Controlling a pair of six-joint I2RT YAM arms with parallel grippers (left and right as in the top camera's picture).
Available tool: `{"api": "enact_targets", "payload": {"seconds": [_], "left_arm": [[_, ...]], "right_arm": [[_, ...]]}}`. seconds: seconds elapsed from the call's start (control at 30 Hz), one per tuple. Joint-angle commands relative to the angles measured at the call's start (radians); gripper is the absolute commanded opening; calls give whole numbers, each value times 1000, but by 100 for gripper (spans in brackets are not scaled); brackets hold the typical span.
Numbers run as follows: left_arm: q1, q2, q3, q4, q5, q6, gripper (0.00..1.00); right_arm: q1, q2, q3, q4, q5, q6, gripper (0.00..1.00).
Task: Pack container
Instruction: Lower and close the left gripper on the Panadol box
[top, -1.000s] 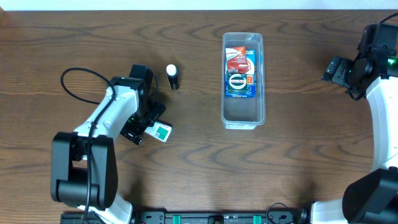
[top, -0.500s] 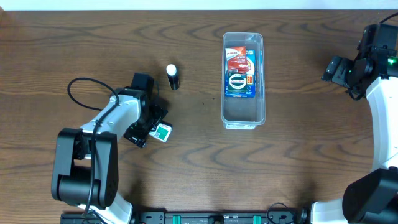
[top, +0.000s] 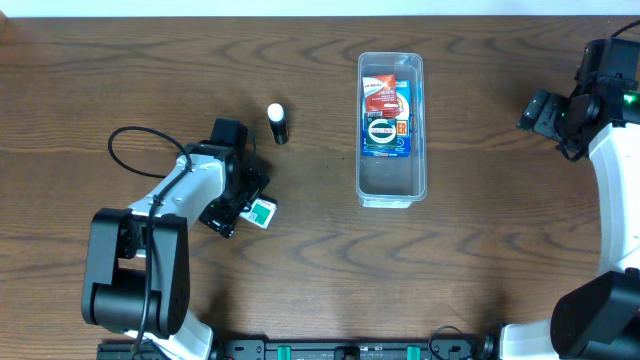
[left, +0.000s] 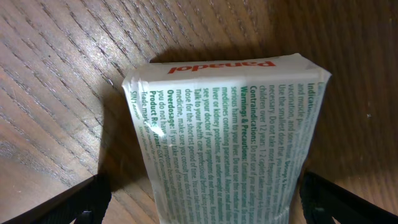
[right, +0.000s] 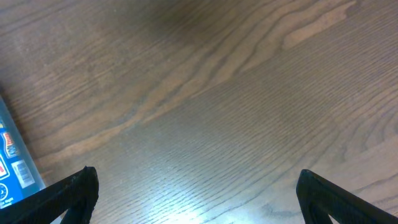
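Left of centre in the overhead frame, my left pincer stands wide apart, astride a medicine box on the table; whether they touch, I cannot tell. My right pincer, equally apart, holds nothing. The container sits at upper centre.

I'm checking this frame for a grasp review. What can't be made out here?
- Overhead: the left gripper covers most of the Panadol box; only one corner shows.
- Left wrist: the box's near end is cut off by the bottom edge, so contact with the fingers cannot be told.
- Overhead: print on the package in the container is too small to read.
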Motion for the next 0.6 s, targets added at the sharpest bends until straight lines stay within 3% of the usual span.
{"api": "enact_targets", "payload": {"seconds": [0.0, 0.17, 0.3, 0.37, 0.57], "left_arm": [[-3, 36, -37, 16, 15, -3, 98], [-3, 36, -37, 8, 15, 0, 100], [-3, 36, -37, 5, 15, 26, 68], [-3, 36, -37, 2, 14, 27, 61], [-3, 36, -37, 2, 14, 27, 61]], "right_arm": [[-6, 2, -3, -1, 10, -9, 99], [-6, 2, -3, -1, 10, -9, 99], [-6, 2, -3, -1, 10, -9, 99], [-6, 2, -3, -1, 10, -9, 99], [-6, 2, -3, -1, 10, -9, 99]]}}
